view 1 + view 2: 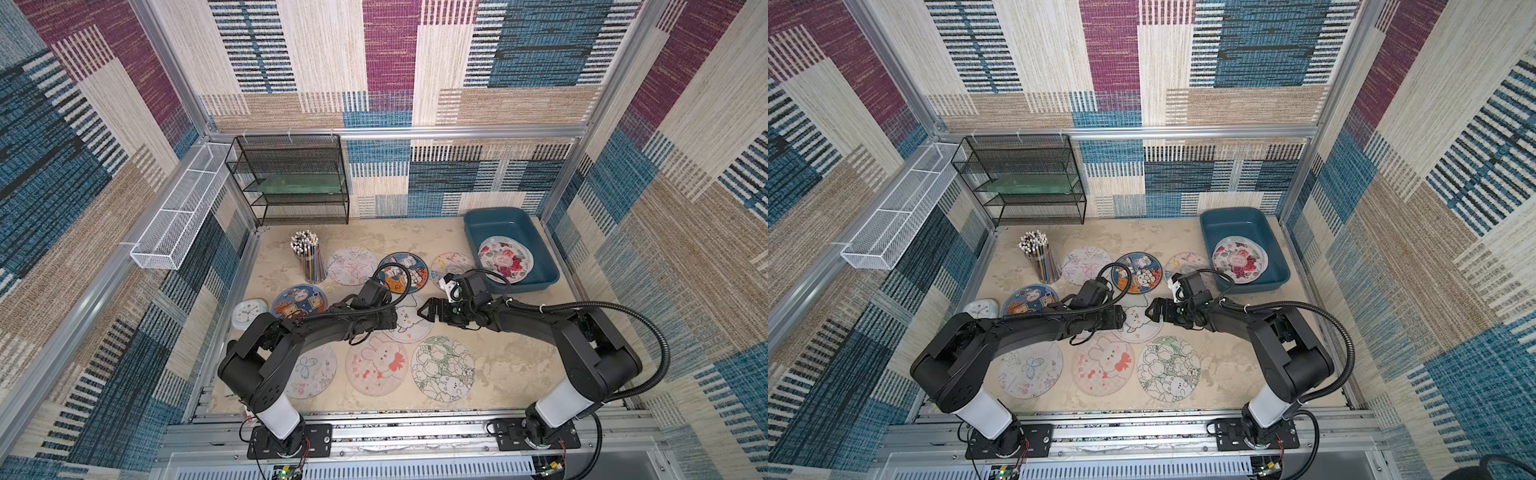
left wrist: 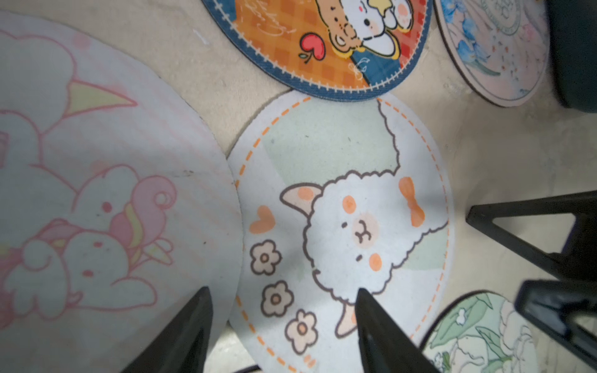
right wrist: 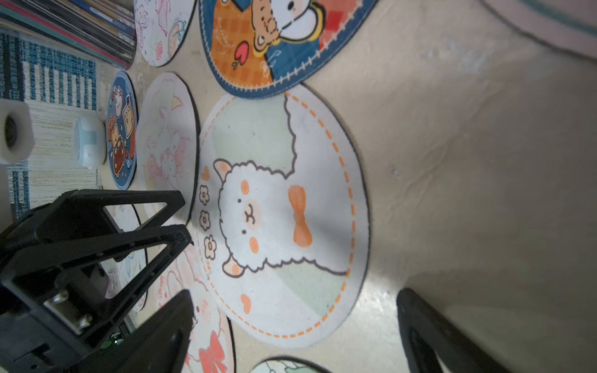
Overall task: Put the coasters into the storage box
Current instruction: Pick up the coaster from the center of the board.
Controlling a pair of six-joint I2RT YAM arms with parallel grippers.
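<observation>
The teal storage box (image 1: 471,237) stands at the back right with one floral coaster (image 1: 505,259) lying in it. Several more coasters lie flat on the table. Among them is the alpaca coaster (image 1: 409,322) (image 2: 342,210) in the middle. My left gripper (image 2: 282,290) hovers open over its left edge, next to a pink unicorn coaster (image 2: 97,193). Facing it from the right, my right gripper (image 3: 294,293) (image 1: 420,311) stands wide open at the alpaca coaster's other edge. Neither holds anything. A dark blue bear coaster (image 1: 403,274) overlaps the alpaca coaster's far rim.
A cup of pencils (image 1: 309,259) stands at the back left, and a small white clock (image 1: 248,313) lies by the left wall. The black mesh rack (image 1: 291,178) and white wire basket (image 1: 178,212) are along the back left. Bunny (image 1: 376,365) and green flower (image 1: 442,368) coasters lie in front.
</observation>
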